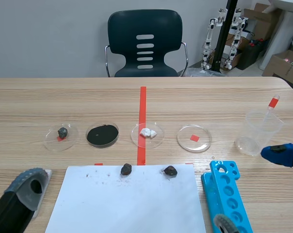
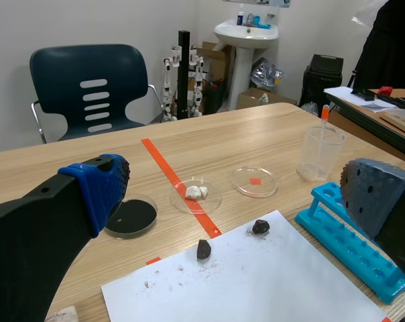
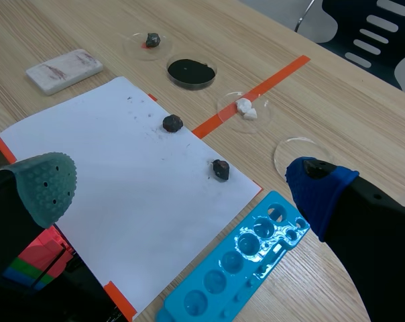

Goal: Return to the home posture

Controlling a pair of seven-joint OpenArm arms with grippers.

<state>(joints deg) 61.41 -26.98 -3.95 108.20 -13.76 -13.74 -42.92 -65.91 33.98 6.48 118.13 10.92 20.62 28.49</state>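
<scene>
Currently the left gripper (image 2: 237, 194) is held with its fingers spread wide and nothing between them, high above the near left corner of the white paper sheet (image 1: 129, 204). The right gripper (image 3: 179, 186) is likewise spread and empty, off the sheet's right side by the blue tube rack (image 1: 229, 194), which lies just beside the sheet's right edge.

On the sheet's far edge a dark stone (image 1: 126, 169) and a second stone (image 1: 170, 170) are seen, with dark specks scattered near them. Beyond the sheet four dishes are set in a row: a stone dish (image 1: 49, 141), a black-powder dish (image 1: 118, 133), a white-lump dish (image 1: 137, 138) and a red-square dish (image 1: 185, 143). Beyond the sheet's far right corner a clear beaker (image 1: 255, 136) is stood with a red-topped pipette (image 1: 271, 104) in it. A white block (image 3: 64, 67) lies off the sheet's left edge. A dark chair (image 1: 145, 43) is placed well beyond the sheet.
</scene>
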